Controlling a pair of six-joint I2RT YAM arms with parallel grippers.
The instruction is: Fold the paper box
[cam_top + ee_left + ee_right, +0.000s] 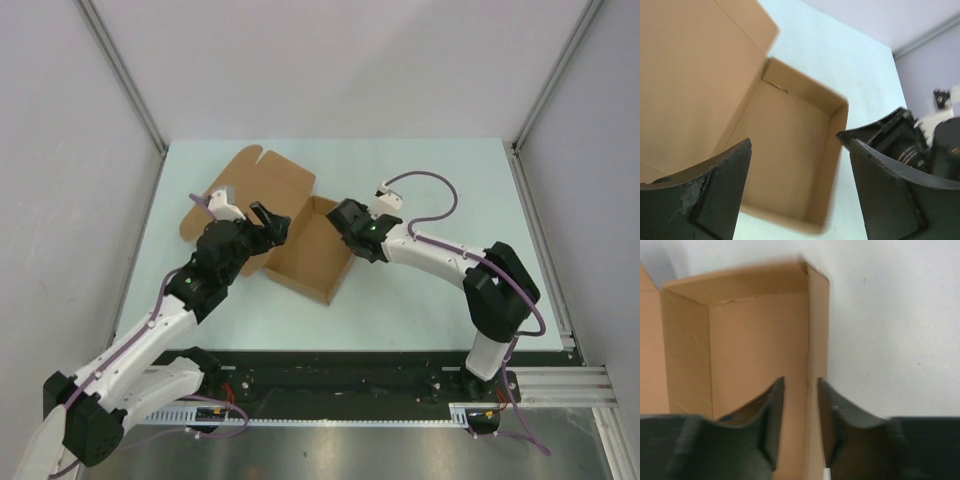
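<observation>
The paper box (312, 252) is a brown cardboard tray with its walls standing, open on top. Its lid flap (255, 180) lies flat toward the back left. My left gripper (270, 222) is open at the tray's left side, holding nothing. In the left wrist view it (800, 142) looks down into the tray's inside (785, 130). My right gripper (345, 225) sits at the tray's right wall. In the right wrist view its jaws (801, 382) stand a little apart astride that wall (817, 325), a small gap showing on each side.
The box rests on a pale green table (450, 190) enclosed by grey walls with metal posts (130, 85). A metal rail (560, 385) runs along the near edge at the arm bases. The right arm's black wrist (900, 137) shows close beside the left fingers.
</observation>
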